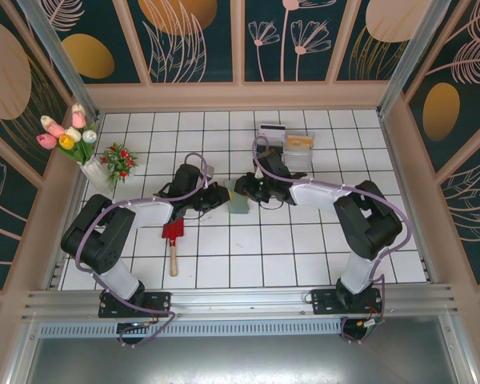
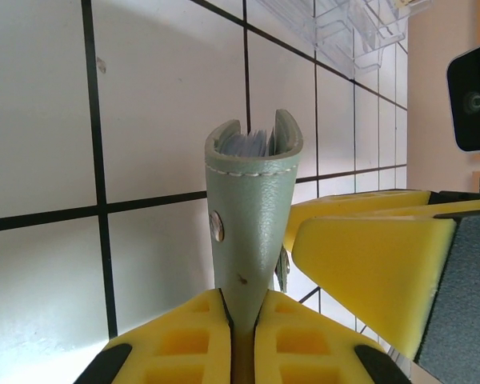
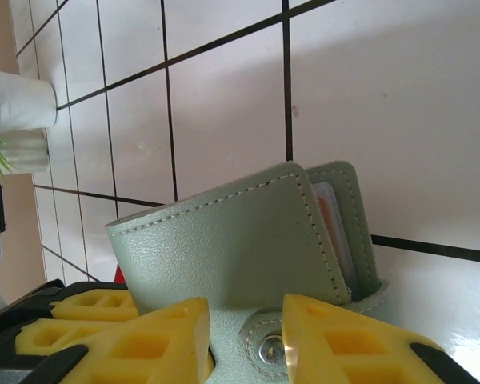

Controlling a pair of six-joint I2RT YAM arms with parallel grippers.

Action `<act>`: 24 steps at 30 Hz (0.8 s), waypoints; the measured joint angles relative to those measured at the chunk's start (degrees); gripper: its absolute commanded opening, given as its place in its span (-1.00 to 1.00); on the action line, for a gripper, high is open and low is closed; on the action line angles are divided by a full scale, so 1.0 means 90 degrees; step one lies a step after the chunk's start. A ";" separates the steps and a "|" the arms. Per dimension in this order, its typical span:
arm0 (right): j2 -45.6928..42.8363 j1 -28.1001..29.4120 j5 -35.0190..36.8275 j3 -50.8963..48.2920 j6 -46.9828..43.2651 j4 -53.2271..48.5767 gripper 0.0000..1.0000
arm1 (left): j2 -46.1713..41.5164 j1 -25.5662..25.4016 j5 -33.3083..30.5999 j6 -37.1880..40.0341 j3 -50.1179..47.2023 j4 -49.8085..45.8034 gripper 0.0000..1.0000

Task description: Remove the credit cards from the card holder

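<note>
The grey-green card holder (image 1: 238,204) was held up over mid-table in the left gripper, folded nearly shut, cards (image 3: 330,220) still tucked inside.

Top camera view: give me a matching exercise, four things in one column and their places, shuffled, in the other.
Things:
1. card holder
2. small shovel
3. tulips
4. clear boxes

Places:
a. far side, right of middle
b. left edge, in a white vase
c. centre, pinched in the left gripper
d. lying flat beside the left arm

Pairs: 1-c, 2-d, 3-b, 4-a.
</note>
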 measured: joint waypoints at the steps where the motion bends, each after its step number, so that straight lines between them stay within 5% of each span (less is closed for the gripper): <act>1: 0.0017 0.0005 0.0002 0.0010 -0.0010 -0.0022 -0.34 | 0.0000 0.0000 0.0000 0.0005 0.0000 -0.0017 -0.91; 24: 0.0194 0.0238 0.0809 0.0318 -0.0644 -0.1049 -0.29 | -0.0002 -0.0075 -0.0301 0.0369 0.0109 -0.0571 -1.00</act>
